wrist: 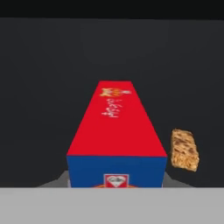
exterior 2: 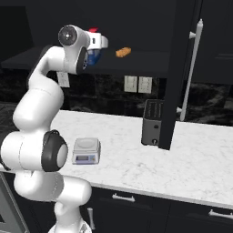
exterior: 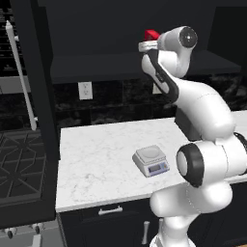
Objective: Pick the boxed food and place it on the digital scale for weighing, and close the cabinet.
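Claw (exterior 2: pixel 96 49) grips the rectangular red-and-blue boxed food (wrist: pixel 116 140) beside a crumbly bar (wrist: pixel 184 150).

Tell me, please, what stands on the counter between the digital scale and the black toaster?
Nothing: in the right base view, bare white counter runs from the digital scale to the toaster.

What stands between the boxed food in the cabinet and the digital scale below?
Nothing visible does. The boxed food sits in the shut pincer on the cabinet shelf; the digital scale lies below on bare counter.

Black toaster (exterior 2: pixel 152 122) on marble counter (exterior 2: pixel 136 164), orange snack (exterior 2: pixel 123 52) above.
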Controlling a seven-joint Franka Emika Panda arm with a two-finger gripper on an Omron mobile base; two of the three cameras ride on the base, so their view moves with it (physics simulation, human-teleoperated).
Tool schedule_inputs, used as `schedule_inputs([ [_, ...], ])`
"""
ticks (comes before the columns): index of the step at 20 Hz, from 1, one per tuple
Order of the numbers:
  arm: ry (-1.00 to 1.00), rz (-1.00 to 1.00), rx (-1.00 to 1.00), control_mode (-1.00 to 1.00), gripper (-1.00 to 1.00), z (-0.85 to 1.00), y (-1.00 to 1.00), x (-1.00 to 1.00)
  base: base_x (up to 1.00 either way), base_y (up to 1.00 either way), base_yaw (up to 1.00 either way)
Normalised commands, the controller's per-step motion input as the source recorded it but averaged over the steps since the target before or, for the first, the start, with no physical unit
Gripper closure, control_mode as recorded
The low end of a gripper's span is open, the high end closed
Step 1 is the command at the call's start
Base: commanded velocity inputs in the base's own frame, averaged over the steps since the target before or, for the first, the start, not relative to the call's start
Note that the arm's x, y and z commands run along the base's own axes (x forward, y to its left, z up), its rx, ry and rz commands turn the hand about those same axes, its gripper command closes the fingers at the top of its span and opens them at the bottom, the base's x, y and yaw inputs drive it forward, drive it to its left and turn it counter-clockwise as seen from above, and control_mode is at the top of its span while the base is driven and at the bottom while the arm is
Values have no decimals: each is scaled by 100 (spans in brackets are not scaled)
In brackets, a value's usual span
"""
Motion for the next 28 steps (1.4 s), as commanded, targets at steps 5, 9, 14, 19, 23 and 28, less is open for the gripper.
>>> schedule_inputs([
  [5,0,5,0,-100,100,37,-9,-99,0,0,0],
  [9,-1,13,0,-100,100,16,-17,-100,0,0,0],
  [14,-1,19,0,-100,100,6,-27,-100,0,0,0],
  [19,3,35,0,-100,100,-26,-24,-100,0,0,0],
  [23,0,47,0,-100,100,-86,-1,-100,0,0,0],
  [28,-6,40,-6,-100,100,-100,10,-59,0,0,0],
])
